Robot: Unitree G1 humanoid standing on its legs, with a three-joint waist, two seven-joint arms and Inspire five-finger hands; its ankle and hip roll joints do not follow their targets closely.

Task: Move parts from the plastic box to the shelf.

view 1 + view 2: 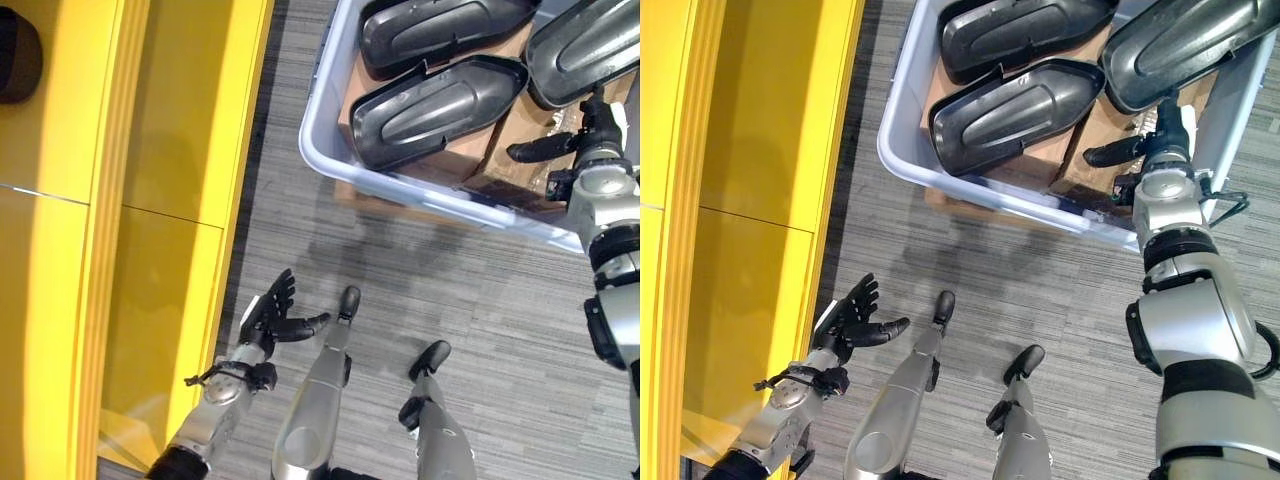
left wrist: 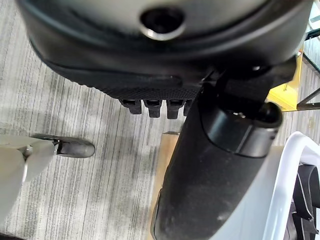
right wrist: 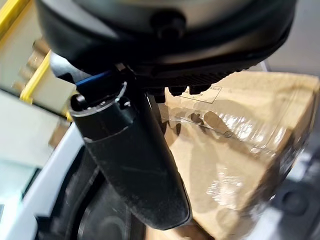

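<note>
1. The plastic box (image 1: 322,150) stands on a brown cardboard box, its pale rim nearest the robot. Inside lie several dark moulded parts, shell-like covers resting on brown cardboard (image 1: 1060,165).
2. One part (image 1: 1005,112) lies hollow-side up along the box's near wall, a second (image 1: 1020,35) sits behind it toward the far wall, and a third (image 1: 1185,45) is at the box's right end.
3. The right hand (image 1: 1145,145) is over the box's right end, just under the third part, thumb stretched out sideways. Its fingers are spread and grip nothing.
4. The left hand (image 1: 275,312) hangs low beside the yellow shelf (image 1: 150,200), well apart from the box, fingers spread and relaxed, holding nothing.
5. Judging by the look, these parts are thin, stiff plastic: probably light but wide and smooth, so likely to slip or swing in a one-point pinch.
6. The best hold seems to be the raised rim along a long edge, thumb inside the hollow and fingers outside, near mid-length so the shell stays level.
</note>
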